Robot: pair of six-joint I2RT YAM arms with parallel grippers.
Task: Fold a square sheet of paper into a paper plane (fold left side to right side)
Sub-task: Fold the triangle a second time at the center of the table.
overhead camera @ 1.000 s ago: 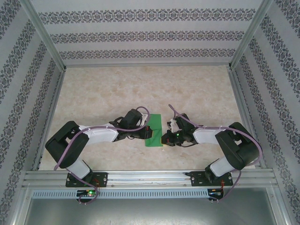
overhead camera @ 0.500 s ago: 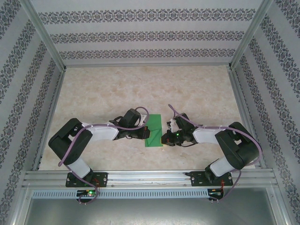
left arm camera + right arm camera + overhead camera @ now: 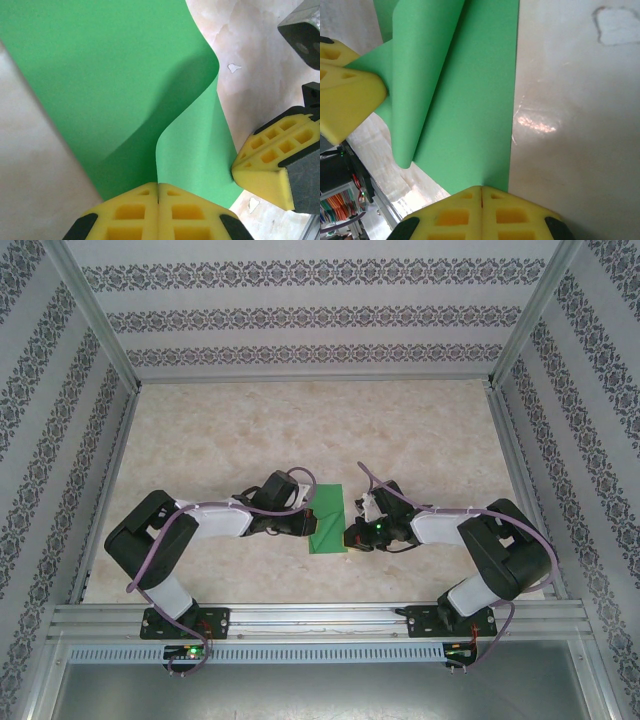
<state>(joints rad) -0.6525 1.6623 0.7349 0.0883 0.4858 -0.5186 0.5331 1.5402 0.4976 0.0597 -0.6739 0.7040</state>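
The marbled beige desk (image 3: 300,430) is boxed in by patterned walls (image 3: 300,315) on three sides. The left arm (image 3: 205,525) and the right arm (image 3: 480,535) are both bent low over it and reach inward toward each other. Their ends meet close to the desk's near edge, about midway between its left and right edges. Between them lies the green sheet of paper (image 3: 328,518), which looks like a narrow strip from overhead and is partly folded over itself.

In the left wrist view one layer of the sheet lies flat on the desk. Another part rises off it in a loose, uncreased curl. The left fingers (image 3: 142,195) are clenched, and the edge of that curled part runs into the seam between them. The right wrist view shows the paper nipped between those two yellow fingers.

The right fingers (image 3: 462,200) are pressed together as well. Their tips sit at the straight edge of the flat layer, near its corner, and touch it. Whether they grip that edge or merely rest against it cannot be told.
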